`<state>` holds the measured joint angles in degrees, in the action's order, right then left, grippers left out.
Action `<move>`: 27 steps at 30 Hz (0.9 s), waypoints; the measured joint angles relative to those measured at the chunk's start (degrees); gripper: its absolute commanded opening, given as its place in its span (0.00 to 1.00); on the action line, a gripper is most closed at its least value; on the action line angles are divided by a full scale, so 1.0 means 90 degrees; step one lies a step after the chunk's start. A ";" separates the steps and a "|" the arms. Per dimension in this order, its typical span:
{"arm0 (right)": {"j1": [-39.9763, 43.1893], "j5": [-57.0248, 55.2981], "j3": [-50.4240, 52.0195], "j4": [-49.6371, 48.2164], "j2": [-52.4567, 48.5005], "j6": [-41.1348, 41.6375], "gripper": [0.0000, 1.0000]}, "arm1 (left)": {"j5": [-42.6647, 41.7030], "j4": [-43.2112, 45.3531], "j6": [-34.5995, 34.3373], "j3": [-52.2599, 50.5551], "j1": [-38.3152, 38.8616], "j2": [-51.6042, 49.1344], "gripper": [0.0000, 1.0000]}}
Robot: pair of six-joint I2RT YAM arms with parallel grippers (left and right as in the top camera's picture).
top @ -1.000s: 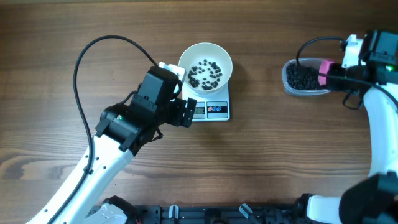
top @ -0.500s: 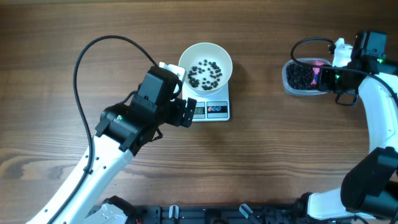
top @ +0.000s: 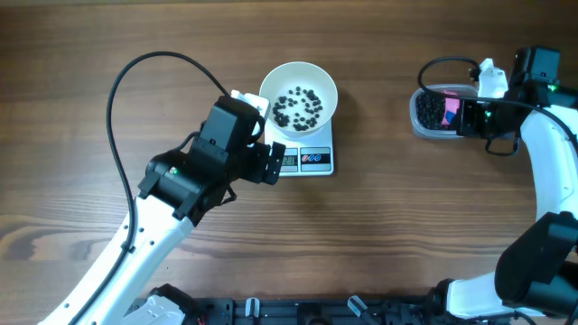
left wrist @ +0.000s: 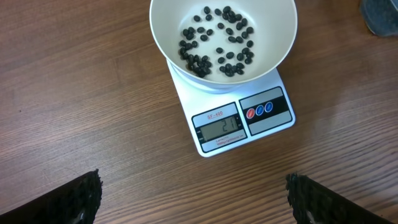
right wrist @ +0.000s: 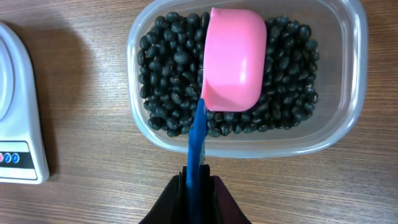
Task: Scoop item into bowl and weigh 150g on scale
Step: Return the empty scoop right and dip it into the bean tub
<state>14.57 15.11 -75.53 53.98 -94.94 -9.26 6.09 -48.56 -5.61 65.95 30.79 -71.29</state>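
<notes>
Two claws were mine, one on each arm. My left claw (left wrist: pixel 196 198) hung spread wide over the table (top: pixel 406 226), both black fingertips showing at the lower corners of its wrist view, with nothing between them. Just beyond it stood one white scale (left wrist: pixel 230 124), and on the scale's platform sat one round white bowl (left wrist: pixel 283 37). A loose scatter of black pellets (left wrist: pixel 217 46) lay inside the bowl, leaving much of the bottom bare. The scale had one grey display (left wrist: pixel 217 129) and small round buttons (left wrist: pixel 259 110) in red and blue, too small for me to count with certainty.

Well apart, at the right side, my right claw (right wrist: pixel 194 198) was pressed together on the thin blue handle of one pink scoop (right wrist: pixel 233 59). The scoop's cup lay over the dark pile of pellets in one clear plastic tub (right wrist: pixel 348 118).

The surface was brown wood with visible grain, and it filled every view. One black cable (top: pixel 113 99) looped across it beside my left arm.
</notes>
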 measured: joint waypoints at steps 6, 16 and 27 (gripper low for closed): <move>0.0158 0.0425 0.0000 0.0015 -0.0032 -0.0148 0.05 | 0.0000 0.0000 0.0000 0.0000 0.0000 0.0000 1.00; 0.0515 0.0884 0.0000 0.0202 -0.0056 -0.0172 0.04 | 0.0002 0.0000 0.0000 0.0000 0.0000 0.0000 1.00; 0.0539 0.1037 0.0000 0.0270 -0.0056 -0.0272 0.04 | 0.0000 0.0000 0.0000 0.0000 0.0000 0.0000 1.00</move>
<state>19.42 24.45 -75.53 56.40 -95.44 -11.70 6.09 -48.56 -5.61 65.95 30.79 -71.29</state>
